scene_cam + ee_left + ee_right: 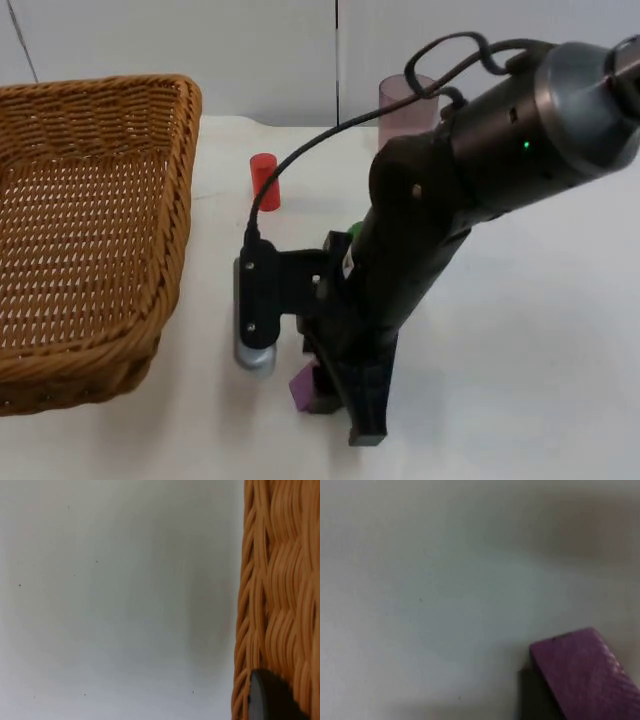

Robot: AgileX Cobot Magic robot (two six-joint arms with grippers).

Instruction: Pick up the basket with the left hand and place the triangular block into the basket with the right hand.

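Right hand (335, 395) low over table, at purple block (585, 672); grip state unclear. Left hand at basket (90, 230) wall, grip unclear.

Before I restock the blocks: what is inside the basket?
The basket shows bare wicker weave where its floor is visible; nothing lies there. Its near inner wall hides the closest strip. The purple block sits on the table at the right gripper.

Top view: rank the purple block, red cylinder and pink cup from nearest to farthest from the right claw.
1. Purple block, at the right claw, near the table's front.
2. Red cylinder, mid-table, beside the basket.
3. Pink cup, at the back by the wall.
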